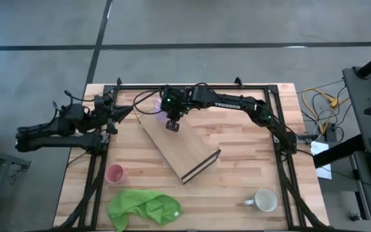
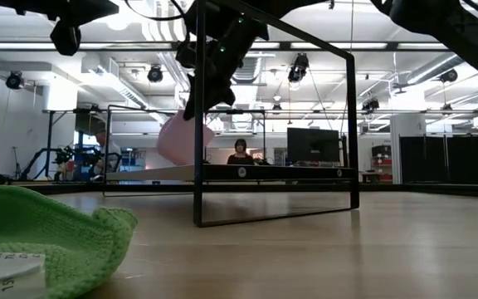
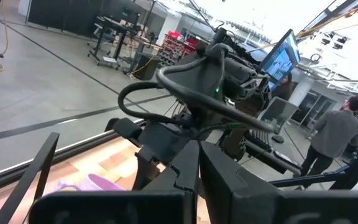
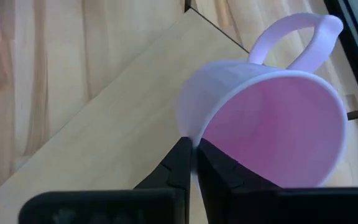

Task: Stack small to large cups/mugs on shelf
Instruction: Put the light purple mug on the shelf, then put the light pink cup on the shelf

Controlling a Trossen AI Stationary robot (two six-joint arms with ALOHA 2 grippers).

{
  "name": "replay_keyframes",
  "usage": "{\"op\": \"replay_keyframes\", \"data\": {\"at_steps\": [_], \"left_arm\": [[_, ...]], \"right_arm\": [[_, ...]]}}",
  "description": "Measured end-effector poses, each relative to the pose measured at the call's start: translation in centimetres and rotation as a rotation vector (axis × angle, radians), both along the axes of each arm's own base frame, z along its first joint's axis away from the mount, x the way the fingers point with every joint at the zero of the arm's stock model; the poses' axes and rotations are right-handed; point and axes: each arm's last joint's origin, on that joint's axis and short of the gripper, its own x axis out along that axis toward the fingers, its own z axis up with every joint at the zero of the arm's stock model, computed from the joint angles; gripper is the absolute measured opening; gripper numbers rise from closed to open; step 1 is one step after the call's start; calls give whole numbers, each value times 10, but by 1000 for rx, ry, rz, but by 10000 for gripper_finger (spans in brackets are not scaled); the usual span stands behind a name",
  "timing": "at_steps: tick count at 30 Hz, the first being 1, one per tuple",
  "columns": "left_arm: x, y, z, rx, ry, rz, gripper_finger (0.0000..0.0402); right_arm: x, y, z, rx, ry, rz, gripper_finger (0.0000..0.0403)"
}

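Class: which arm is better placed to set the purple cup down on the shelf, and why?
The right. Its gripper already pinches the purple cup by the rim above the shelf; the left gripper waits at the table's far left edge.

Shelf [image 4: 104, 124] smooth matt light wood, tabletop [image 1: 237, 193] butcher-block wood, purple cup [image 4: 260, 118] smooth matt plastic-looking, green cloth [image 1: 143, 207] soft knit, white mug [image 1: 265, 200] glossy.
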Motion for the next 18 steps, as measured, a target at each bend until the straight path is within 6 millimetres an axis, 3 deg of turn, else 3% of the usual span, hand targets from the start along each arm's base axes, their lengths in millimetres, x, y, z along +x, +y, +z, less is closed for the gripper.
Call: {"op": "replay_keyframes", "data": {"at_steps": [9,18], "left_arm": [[6,1,-1,-7,-4,-3,0],[5,1,13,10,-145,-4,0]], "right_arm": [[1,0,0,20,-9,15,32],[1,0,1,17,-20,15,33]]}}
